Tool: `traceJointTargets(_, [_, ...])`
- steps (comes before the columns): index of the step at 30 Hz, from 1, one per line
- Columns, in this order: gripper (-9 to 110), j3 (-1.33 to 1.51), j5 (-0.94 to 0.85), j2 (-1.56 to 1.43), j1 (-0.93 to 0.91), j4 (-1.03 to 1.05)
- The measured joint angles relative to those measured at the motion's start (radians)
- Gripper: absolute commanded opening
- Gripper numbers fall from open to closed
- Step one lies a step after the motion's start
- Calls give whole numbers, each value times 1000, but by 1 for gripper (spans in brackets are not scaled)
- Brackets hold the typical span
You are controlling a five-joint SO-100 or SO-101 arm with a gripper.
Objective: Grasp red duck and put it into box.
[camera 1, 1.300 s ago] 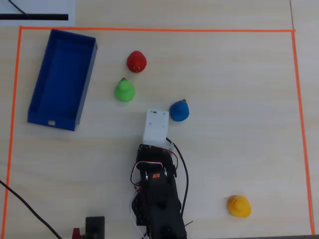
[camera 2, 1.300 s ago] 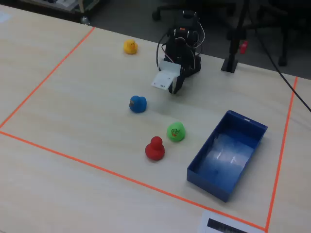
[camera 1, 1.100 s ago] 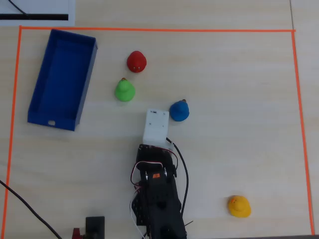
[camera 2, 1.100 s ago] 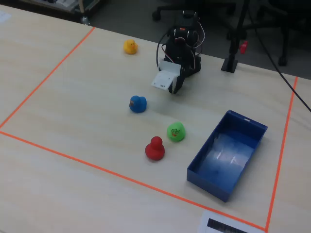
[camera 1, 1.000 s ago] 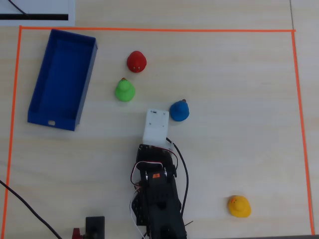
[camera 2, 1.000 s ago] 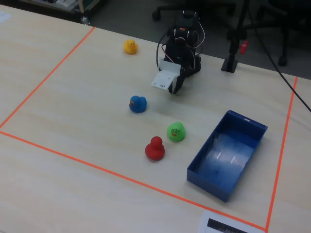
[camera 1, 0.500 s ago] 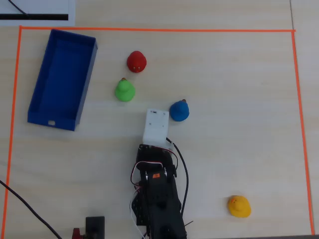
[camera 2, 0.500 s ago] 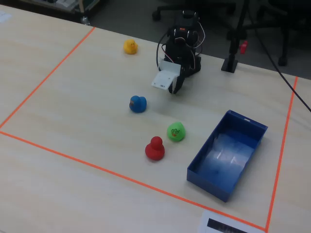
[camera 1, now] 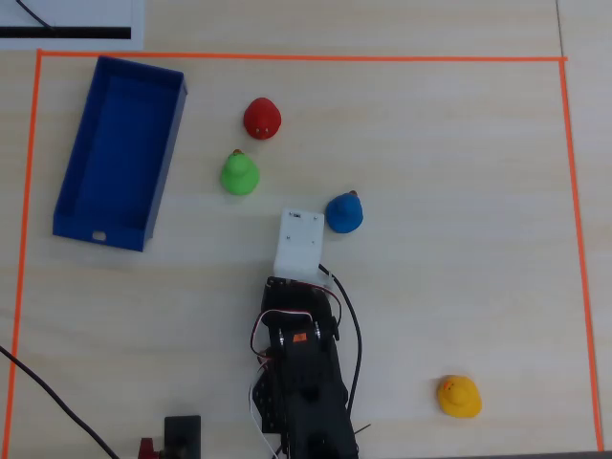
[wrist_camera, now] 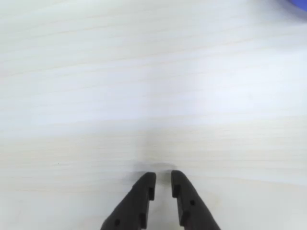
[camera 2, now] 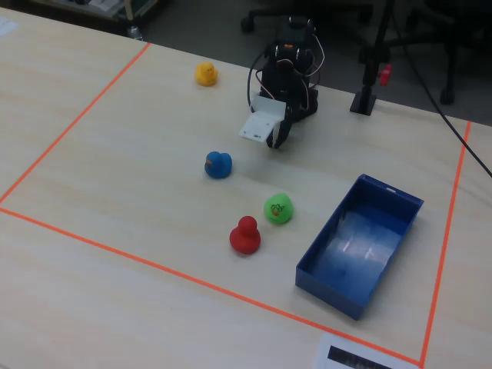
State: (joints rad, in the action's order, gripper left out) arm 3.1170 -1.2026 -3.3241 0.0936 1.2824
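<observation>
The red duck (camera 1: 261, 119) sits on the table (camera 1: 449, 191) inside the orange tape border (camera 1: 287, 57), just beside the green duck (camera 1: 239, 173), which lies below and slightly left of it in the overhead view. In the fixed view the red duck (camera 2: 245, 235) is nearer the camera than the green duck (camera 2: 278, 208). The box (camera 1: 76, 206) — a long dark blue tray with low walls — lies to the left of both ducks in the overhead view, apart from them, with nothing visible inside it; in the fixed view the box (camera 2: 323, 286) appears on the right.

The blue duck (camera 1: 343, 213) rests just beside the arm's white wrist housing (camera 1: 298, 244), to its right in the overhead view. The yellow duck (camera 1: 459, 397) is well apart from the others, near the lower right corner of the border.

The gripper (wrist_camera: 163, 178) is down at the bare table close to the arm's base (camera 1: 301, 382). In the wrist view its two black fingers (wrist_camera: 143, 191) stand nearly closed (only a narrow gap shows between the tips) and hold nothing. The red duck does not appear in the wrist view — only pale wood grain and a sliver of blue at the top right corner.
</observation>
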Motion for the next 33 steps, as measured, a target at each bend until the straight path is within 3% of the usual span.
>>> traceJointTargets(28, [0, -5, -17, 5, -46, 0])
traceJointTargets(33, [17, -232, -40, 199, -92, -37])
